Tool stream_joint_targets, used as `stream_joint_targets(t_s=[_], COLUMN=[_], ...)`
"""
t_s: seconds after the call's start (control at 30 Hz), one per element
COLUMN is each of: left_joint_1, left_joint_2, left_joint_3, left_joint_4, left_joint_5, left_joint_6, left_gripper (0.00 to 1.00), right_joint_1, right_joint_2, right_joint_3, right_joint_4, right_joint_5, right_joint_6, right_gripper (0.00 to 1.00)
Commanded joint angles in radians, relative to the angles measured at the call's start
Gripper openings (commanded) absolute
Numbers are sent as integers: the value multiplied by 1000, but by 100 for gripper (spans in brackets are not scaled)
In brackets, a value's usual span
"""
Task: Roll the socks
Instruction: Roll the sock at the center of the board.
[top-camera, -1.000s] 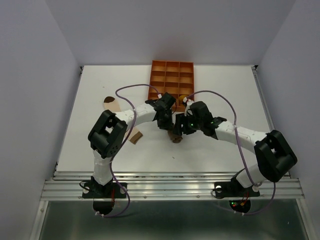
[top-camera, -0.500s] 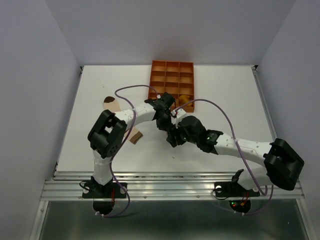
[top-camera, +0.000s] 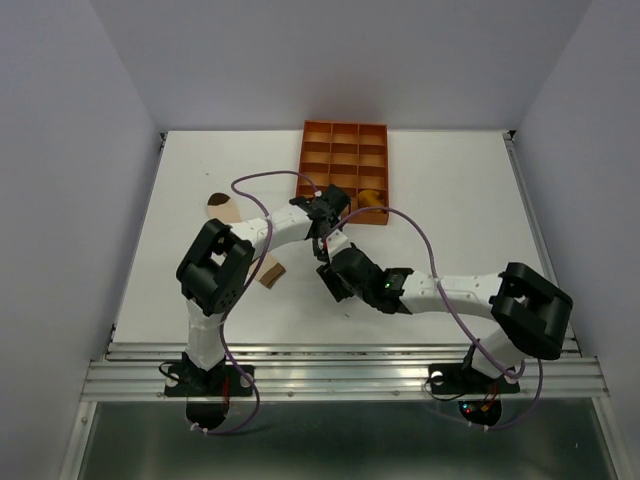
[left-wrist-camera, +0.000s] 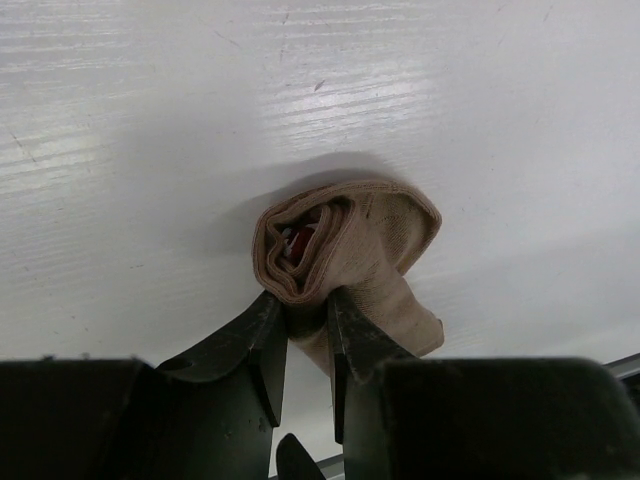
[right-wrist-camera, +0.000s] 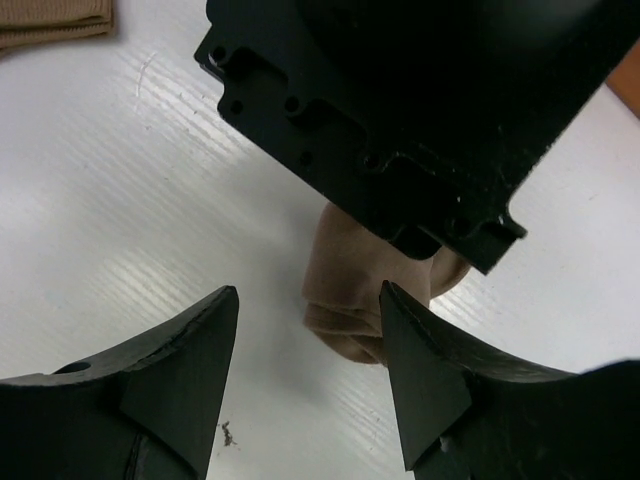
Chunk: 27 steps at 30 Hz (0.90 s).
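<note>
Top view: the left gripper (top-camera: 326, 238) and right gripper (top-camera: 330, 268) meet head to head near the middle of the white table (top-camera: 450, 220). Their black bodies hide whatever lies between the tips. Just beyond the left fingers stands an orange gridded tray (top-camera: 345, 150) of hard plastic. A yellow sock (top-camera: 371, 197) sits balled in its near right compartment. A cream sock (top-camera: 222, 208) with a brown toe lies flat, well off to the left of both grippers.

Left wrist view: the left gripper (left-wrist-camera: 308, 320) is clenched to a narrow slit. Its fingers (left-wrist-camera: 258, 340) pinch the near edge of the taupe sock (left-wrist-camera: 350, 245). The sock is a soft fine-knit roll, spiral end facing up, with a speck of red in the core. It rests on the table (left-wrist-camera: 150, 100), which is glossy with a faint streaked grain.

Right wrist view: the right gripper (right-wrist-camera: 308, 300) is spread wide and grasps nothing. The taupe sock (right-wrist-camera: 345, 290) lies just ahead, between the tips. I cannot tell whether the right-hand finger (right-wrist-camera: 425, 370) touches it. The left gripper's black housing (right-wrist-camera: 400, 110) looms directly above.
</note>
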Motion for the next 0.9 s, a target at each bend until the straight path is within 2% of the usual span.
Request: stream_joint_targets(t_s=[0.0,0.4,0.73,0.87], left_joint_1=[-7,-7,4,13], left_joint_2=[47,56,50,53], left_joint_3=[3,11,-1,-11], left_joint_4=[-124,-132,-110,-101], left_joint_5=[8,22,84,109], left_joint_6=[38,47,61,72], left_gripper=[4,4,4,5], right_joint_1=[24,33,33,33], right_joint_2=[35,141,237,276], right_joint_3=[65,104,99,115], right_joint_4=[14,-3,-109,-132], right_joint_5=[114,180,301,330], right_joint_6=[-42,-36,16,28], right_gripper=[64,61,58,51])
